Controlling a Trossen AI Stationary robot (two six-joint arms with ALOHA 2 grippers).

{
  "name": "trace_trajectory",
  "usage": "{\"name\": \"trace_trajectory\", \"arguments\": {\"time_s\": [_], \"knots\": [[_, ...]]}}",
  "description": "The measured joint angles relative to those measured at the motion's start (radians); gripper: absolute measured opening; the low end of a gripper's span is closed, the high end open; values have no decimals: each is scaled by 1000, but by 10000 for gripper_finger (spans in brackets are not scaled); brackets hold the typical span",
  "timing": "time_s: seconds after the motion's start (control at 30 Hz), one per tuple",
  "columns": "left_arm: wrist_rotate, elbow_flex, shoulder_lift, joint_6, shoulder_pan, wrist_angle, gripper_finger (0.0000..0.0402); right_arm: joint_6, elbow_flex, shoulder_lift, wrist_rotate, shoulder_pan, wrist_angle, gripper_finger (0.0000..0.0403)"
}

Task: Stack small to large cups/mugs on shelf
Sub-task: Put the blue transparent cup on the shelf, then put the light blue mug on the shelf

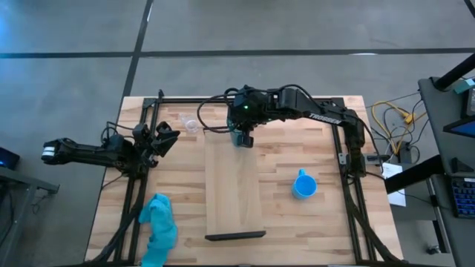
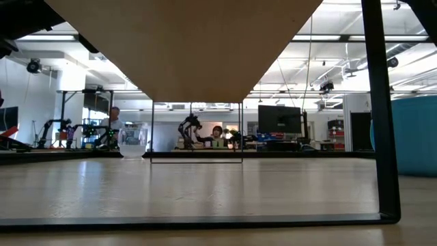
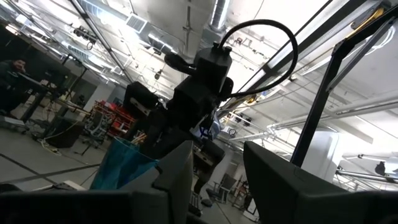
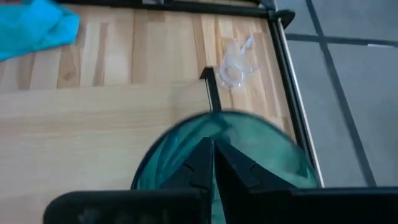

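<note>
My right gripper [image 1: 243, 136] is shut on the tall translucent teal tumbler [image 4: 249, 146] over the far end of the light wooden shelf [image 1: 234, 189]. The tumbler also shows in the left wrist view [image 3: 121, 167], below the right arm. The small clear cup [image 1: 189, 123] lies on the tabletop left of the shelf's far end and also shows in the right wrist view [image 4: 235, 65]. The blue mug [image 1: 304, 185] stands on the tabletop right of the shelf. My left gripper [image 1: 165, 138] is open and empty at the table's left side. My right gripper holds the teal tumbler at its open mouth, the fingers [image 4: 199, 165] almost meeting over the near part of the rim [image 4: 155, 158]. They come from above, pointing down. The fingers hide the exact place of contact. I cannot tell whether its base rests on the shelf.
A light blue cloth [image 1: 158, 228] lies at the table's near left. The shelf is raised on dark legs [image 2: 374, 109], with a dark rail [image 1: 234, 236] at its near end. A black frame borders the table's left, right and far sides.
</note>
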Motion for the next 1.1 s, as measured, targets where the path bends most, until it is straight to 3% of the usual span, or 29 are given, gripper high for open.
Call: {"name": "trace_trajectory", "arguments": {"time_s": [0.67,1.1], "knots": [[0,0,2,0,0,0,129,8,-14,0,-54,-2,141,9],[0,0,2,0,0,0,129,13,-15,-42,-54,2,141,9]]}}
